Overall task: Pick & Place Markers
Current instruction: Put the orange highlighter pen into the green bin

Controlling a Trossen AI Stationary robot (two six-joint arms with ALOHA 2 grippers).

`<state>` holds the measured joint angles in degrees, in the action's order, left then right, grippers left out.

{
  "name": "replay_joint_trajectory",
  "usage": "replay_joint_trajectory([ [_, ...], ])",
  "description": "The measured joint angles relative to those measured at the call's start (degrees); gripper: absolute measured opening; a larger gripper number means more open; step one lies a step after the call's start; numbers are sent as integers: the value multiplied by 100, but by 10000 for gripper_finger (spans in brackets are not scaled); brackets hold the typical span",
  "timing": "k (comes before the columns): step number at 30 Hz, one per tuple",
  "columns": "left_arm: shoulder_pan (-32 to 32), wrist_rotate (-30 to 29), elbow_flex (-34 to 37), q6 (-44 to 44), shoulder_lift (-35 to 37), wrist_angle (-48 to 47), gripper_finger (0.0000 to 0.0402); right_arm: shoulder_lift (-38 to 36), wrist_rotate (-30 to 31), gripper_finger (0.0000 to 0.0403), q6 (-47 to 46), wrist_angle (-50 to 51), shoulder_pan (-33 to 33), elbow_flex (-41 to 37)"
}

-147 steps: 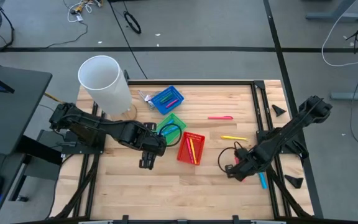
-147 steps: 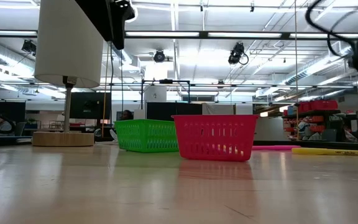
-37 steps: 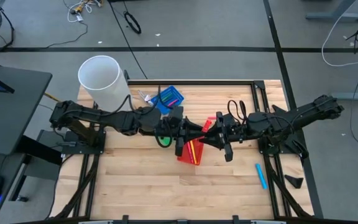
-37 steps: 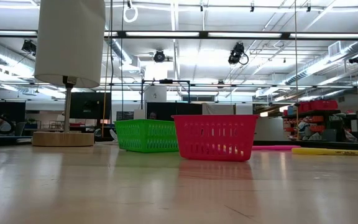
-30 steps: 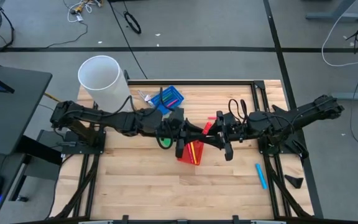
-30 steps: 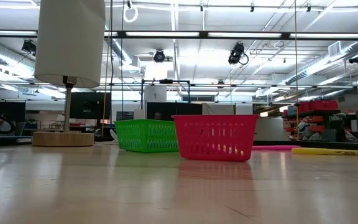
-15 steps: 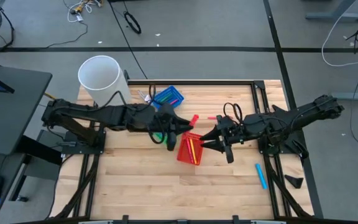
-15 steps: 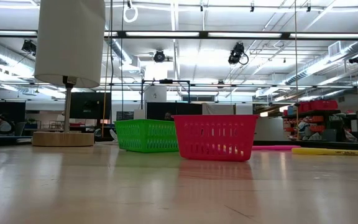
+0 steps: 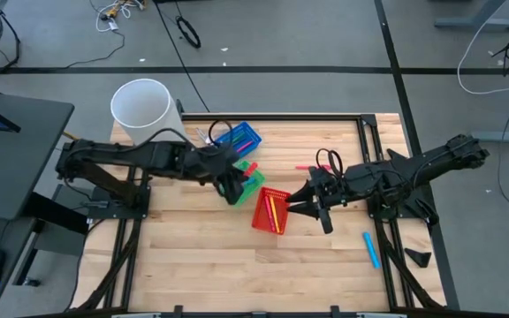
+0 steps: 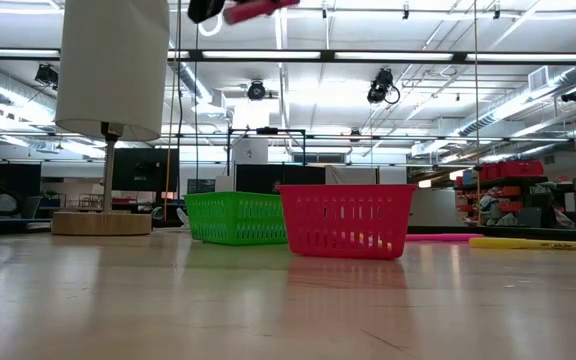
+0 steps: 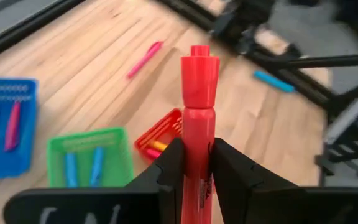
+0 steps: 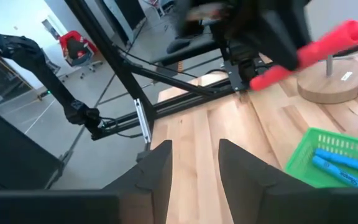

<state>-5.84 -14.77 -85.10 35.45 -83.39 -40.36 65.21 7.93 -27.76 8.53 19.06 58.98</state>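
Observation:
My left gripper hangs above the green basket, shut on a red marker, which also shows at the top of the low view. My right gripper stands open with nothing between its fingers, just right of the red basket, which holds several markers. The green basket holds two blue markers. Loose on the table lie a pink marker and a blue marker. My left gripper pinches the red marker's barrel between its two fingers. The marker lies across the fingers, and its ends stick out on either side of them. The gripper comes from the table's left, slanting down. The marker is lifted clear of the baskets.
A blue basket with markers sits at the far side, beside a tall white cylinder on a round wooden base. A yellow marker lies to the right in the low view. Black frame rails run along the table's right edge.
My left gripper has drawn away from my right gripper toward the table's left, carrying the red marker from over the red basket to over the green one, and has tipped downward. The marker's end has come into the top of the low view.

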Motion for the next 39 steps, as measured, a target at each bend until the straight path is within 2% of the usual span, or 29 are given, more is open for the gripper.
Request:
replay_joint_trajectory([
  [9,379,-91,-7,468,-309,-622,66,0,2,132,16,-22,127,0],
  [18,509,-230,4,812,-1123,-1423,66,0,1,132,22,-98,244,0],
  [32,996,-329,-1,13,-2361,-1008,65,0,0,132,277,-353,692,0],
  [39,993,-309,-2,23,-2840,-818,65,2,2,132,276,-312,770,0],
])
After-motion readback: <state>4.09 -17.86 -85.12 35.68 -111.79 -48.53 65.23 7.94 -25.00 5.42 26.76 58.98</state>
